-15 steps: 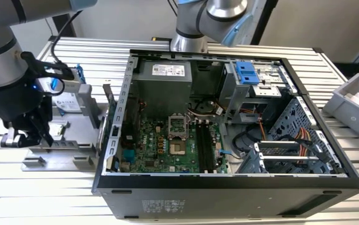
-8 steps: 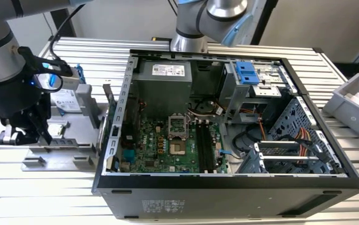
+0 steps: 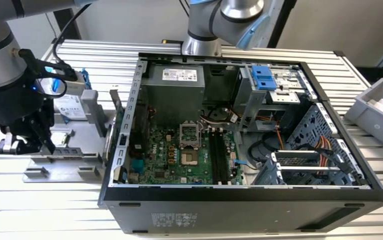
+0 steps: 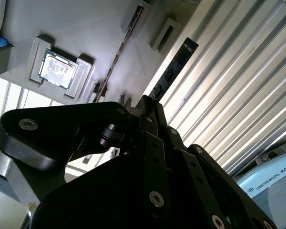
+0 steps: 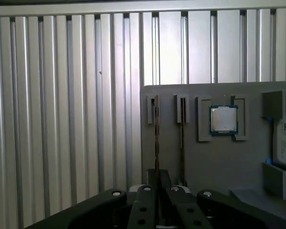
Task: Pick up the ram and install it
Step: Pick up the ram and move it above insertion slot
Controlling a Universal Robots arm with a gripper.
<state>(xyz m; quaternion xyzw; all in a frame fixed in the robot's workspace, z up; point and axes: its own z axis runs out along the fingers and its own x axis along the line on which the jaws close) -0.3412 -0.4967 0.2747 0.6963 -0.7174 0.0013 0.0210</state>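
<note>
The ram (image 4: 174, 71) is a thin dark stick seen edge-on, running out from between my gripper's fingers (image 4: 150, 102). In the first wrist view the ram (image 5: 156, 138) lines up with a slot of the grey fixture tray (image 5: 214, 162), and my gripper (image 5: 157, 175) is shut on its near end. Whether the stick still sits in the slot I cannot tell. In the exterior view my gripper (image 3: 25, 145) hangs over the tray (image 3: 64, 162) at the exterior view's left, beside the open computer case (image 3: 245, 192). The motherboard's long black slots (image 3: 221, 155) lie inside the case.
A second thin stick (image 5: 182, 129) stands in the neighbouring tray slot. A small square silver chip (image 5: 223, 119) and a silver hard drive (image 3: 67, 107) also sit on the tray. A grey bin (image 3: 371, 117) stands at the exterior view's right. The table is ribbed aluminium.
</note>
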